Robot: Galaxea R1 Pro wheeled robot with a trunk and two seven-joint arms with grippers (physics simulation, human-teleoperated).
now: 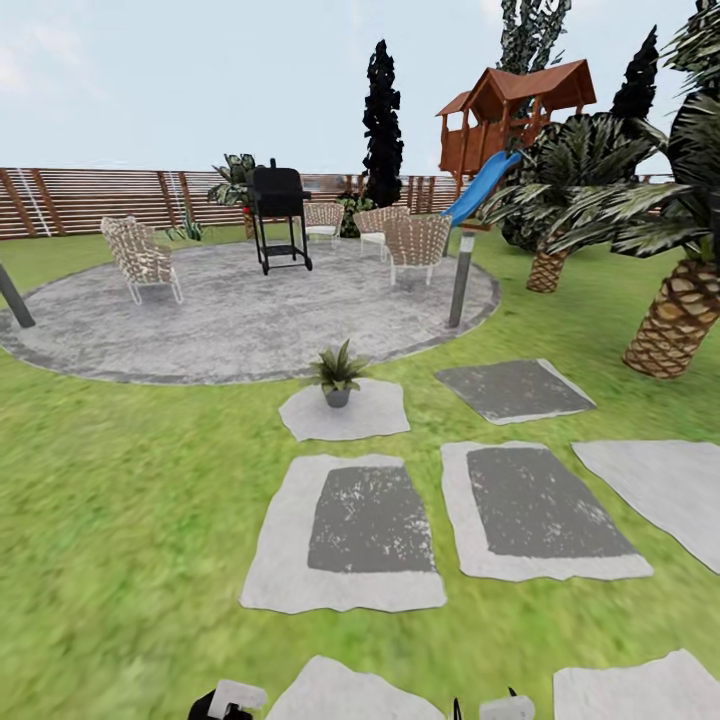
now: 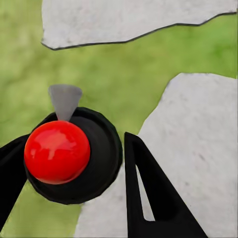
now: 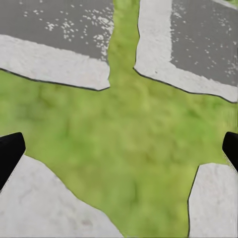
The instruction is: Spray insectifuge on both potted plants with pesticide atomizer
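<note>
**Q:** Item one, the pesticide atomizer (image 2: 101,158). Where is it?

**A:** Between your left gripper (image 2: 77,144) jaws in the left wrist view: a dark round body, a red knob and a pale grey nozzle. The jaws look pressed against its sides, so I judge it to be held.

**Q:** Item two, the right gripper (image 3: 119,144)?

**A:** Jaws spread wide with nothing between them, hanging over lawn (image 3: 124,148) between stepping stones.

**Q:** Item three, the targets?

**A:** One potted plant (image 1: 337,372) is listed, a small rosette in a grey pot. It stands on a pale stepping stone (image 1: 375,415) just short of the round patio (image 1: 230,320), well ahead of you.

**Q:** Which step is in hand?

**A:** By my reading the pick-up is done and you are on the approach, with spraying not yet begun. Next, drive forward over the stones until the plant is near. Bring the nozzle to face the leaves and spray until they are covered.
</note>
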